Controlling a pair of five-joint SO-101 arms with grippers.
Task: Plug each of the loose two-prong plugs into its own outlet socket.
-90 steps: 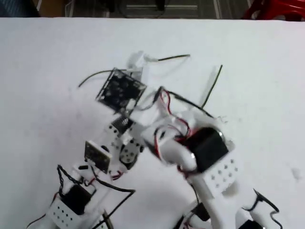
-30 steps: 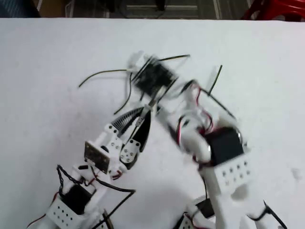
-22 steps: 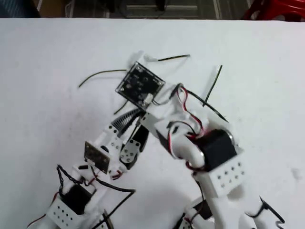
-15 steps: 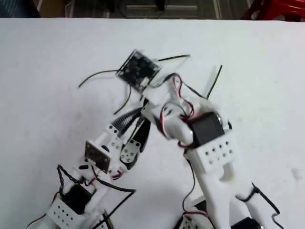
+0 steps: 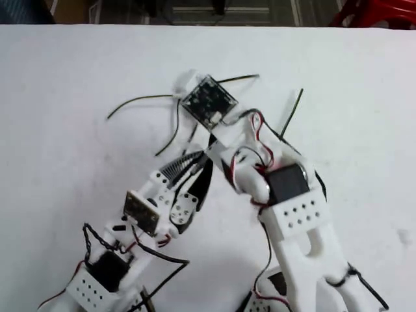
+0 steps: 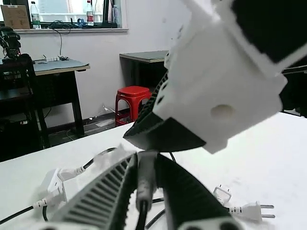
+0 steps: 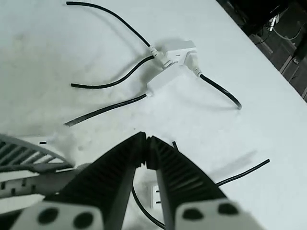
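Observation:
My left gripper (image 6: pixel 144 191) is shut on a black cable (image 6: pixel 143 179), low over the table; in the high view it (image 5: pixel 205 158) points up and to the right. My right gripper (image 7: pixel 145 140) hangs shut above the table with nothing showing between its fingers, and its arm crosses just beyond the left one. A white outlet socket (image 7: pixel 175 51) with cables plugged into it lies ahead of it, with a second white block (image 7: pixel 163 79) beside it. A loose white two-prong plug (image 6: pixel 245 209) lies flat on the table.
Loose black cables (image 5: pixel 140 101) curve across the white table (image 5: pixel 65 130) around the socket cluster (image 5: pixel 185 81). The right arm's wrist board (image 5: pixel 209 101) covers part of that cluster. A red stool (image 6: pixel 133 96) and desks stand beyond the table's far edge.
The right arm has swung back and forth over the sockets; its wrist board now sits slightly right of and lower than half a second ago. The left arm has crept slightly to the right.

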